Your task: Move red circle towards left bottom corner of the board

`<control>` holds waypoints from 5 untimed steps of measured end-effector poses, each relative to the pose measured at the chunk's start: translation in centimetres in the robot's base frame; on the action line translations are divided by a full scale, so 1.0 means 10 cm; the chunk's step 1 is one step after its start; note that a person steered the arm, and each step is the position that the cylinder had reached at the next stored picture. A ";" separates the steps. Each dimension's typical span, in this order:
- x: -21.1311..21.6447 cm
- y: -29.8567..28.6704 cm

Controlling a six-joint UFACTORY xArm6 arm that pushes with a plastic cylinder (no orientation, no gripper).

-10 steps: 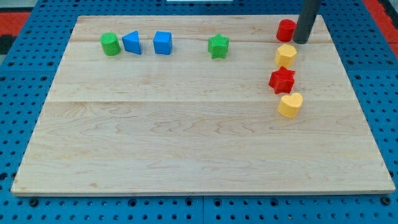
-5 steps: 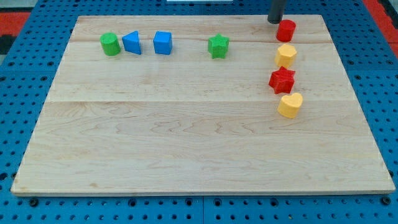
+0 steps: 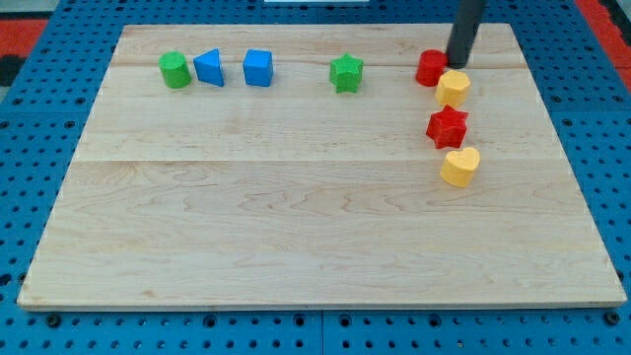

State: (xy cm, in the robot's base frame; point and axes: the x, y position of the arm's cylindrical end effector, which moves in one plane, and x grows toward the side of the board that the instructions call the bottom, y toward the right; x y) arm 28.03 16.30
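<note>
Red circle (image 3: pixel 430 68) sits near the board's top edge, toward the view's right, with my tip (image 3: pixel 457 65) touching or just beside it at its 3 o'clock side. The arm carries no pincer, only the dark rod (image 3: pixel 465 30), so nothing is gripped and no opening can be reported. Wooden board (image 3: pixel 296 217) is the largest item, resting on a blue perforated table (image 3: pixel 30 177). 8 blocks are present. A column of 3 stands at 5 o'clock from the red circle: yellow block (image 3: pixel 453 88), shape unclear, just beside the circle and directly below my tip; red star (image 3: pixel 447 127) beneath it; yellow heart (image 3: pixel 459 167) lowest, close to the star. Well apart at 9 o'clock lies the green star (image 3: pixel 346 73). Further toward the view's left run a blue cube (image 3: pixel 257 68), a blue triangle (image 3: pixel 209 68) near it, and a green cylinder (image 3: pixel 175 70) just beside the triangle.
</note>
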 end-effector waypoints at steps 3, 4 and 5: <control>0.63 -1.36; 1.03 -1.83; 1.56 -2.41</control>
State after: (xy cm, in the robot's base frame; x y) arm 43.65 -7.83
